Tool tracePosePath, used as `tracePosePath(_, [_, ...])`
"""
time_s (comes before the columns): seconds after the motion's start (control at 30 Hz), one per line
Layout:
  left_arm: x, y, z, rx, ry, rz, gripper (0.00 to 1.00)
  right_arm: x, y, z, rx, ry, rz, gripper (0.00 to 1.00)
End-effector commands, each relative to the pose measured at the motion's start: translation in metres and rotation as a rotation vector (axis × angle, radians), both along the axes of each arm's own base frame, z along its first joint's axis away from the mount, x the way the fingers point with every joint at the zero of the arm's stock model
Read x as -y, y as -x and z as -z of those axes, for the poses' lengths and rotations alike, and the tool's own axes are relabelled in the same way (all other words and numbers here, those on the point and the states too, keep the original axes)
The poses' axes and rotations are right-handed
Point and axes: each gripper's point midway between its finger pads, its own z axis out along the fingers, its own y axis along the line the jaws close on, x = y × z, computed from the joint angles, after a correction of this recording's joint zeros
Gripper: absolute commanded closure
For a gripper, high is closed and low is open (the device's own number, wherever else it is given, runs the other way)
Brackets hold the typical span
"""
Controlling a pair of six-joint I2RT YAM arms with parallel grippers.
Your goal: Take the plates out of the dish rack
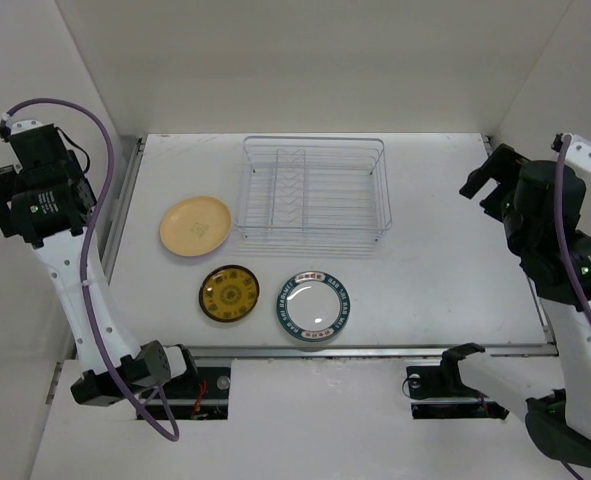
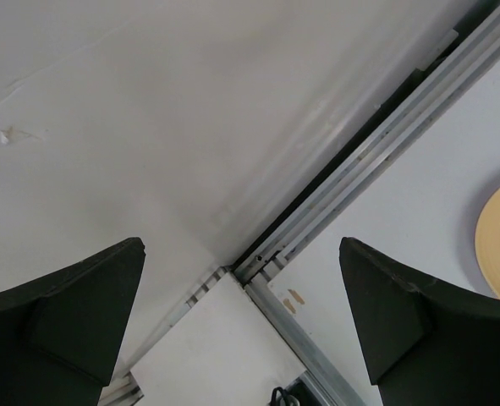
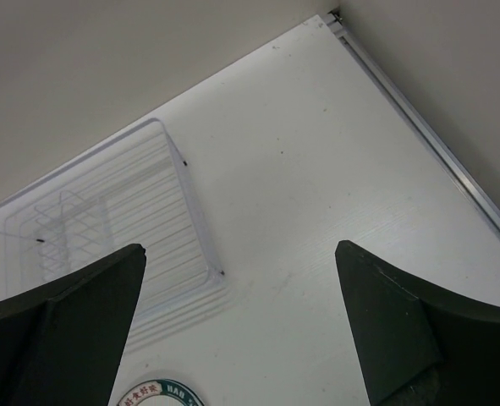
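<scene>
Top view: dish rack (image 1: 313, 192) sits at back centre of the surface (image 1: 445, 270). Tan-yellow plate (image 1: 195, 225) lies just left of it. Orange-centred plate (image 1: 229, 293) and teal-rimmed plate (image 1: 314, 305) lie side by side nearer the arm bases.
Left wrist: left jaws released, wide apart, grasping nothing.
Right wrist: right jaws released, wide apart, grasping nothing.

Silver dish rack (image 1: 315, 192); tan plate (image 1: 195, 225), orange-centred plate (image 1: 229, 293), teal-rimmed plate (image 1: 314, 305) flat outside it
</scene>
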Motion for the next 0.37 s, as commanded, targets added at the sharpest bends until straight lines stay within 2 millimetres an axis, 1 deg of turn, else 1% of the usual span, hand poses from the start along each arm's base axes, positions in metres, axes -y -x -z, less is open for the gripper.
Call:
tracePosePath(0.0, [0.007, 0.003, 0.001, 0.013, 0.020, 0.028, 0.00, -0.005, 0.005, 0.007, -0.006, -0.016, -0.038, 0.00])
tracePosePath(0.03, [0.007, 0.003, 0.001, 0.013, 0.020, 0.028, 0.00, -0.007, 0.004, 0.011, -0.016, -0.016, -0.047, 0.00])
tracePosePath(0.1, [0.009, 0.004, -0.001, 0.023, 0.021, 0.036, 0.00, -0.005, 0.012, 0.004, 0.012, -0.024, -0.047, 0.00])
tracePosePath(0.13, [0.009, 0.005, -0.004, 0.031, 0.018, 0.036, 0.00, -0.007, 0.011, 0.008, 0.001, -0.024, -0.055, 0.00])
tracePosePath(0.3, [0.012, 0.000, -0.007, 0.055, 0.026, 0.062, 0.00, -0.008, 0.022, 0.000, 0.055, -0.040, -0.086, 0.00])
tracePosePath(0.33, [0.013, 0.002, -0.010, 0.063, 0.022, 0.062, 0.00, -0.009, 0.023, 0.000, 0.063, -0.037, -0.099, 0.00])
